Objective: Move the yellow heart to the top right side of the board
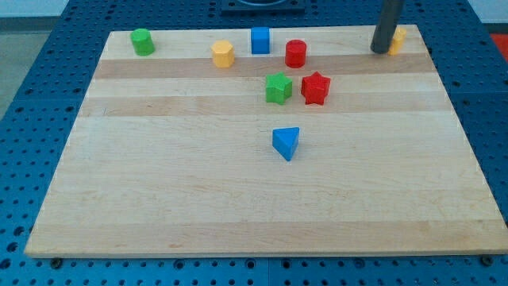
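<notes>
This place looks like a robotics laboratory or a test bench, not a home. A pale wooden board lies on a blue metal table covered with a regular grid of small holes, the kind of perforated plate used for fixing equipment. On the board are only small coloured test blocks, such as a blue triangular block and a red star block. A dark rod reaches down to my tip.

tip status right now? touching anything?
My tip: no gripper, holds nothing. It sits at the board's top right, right beside the yellow block, which it partly hides; contact looks likely but cannot be confirmed.
</notes>
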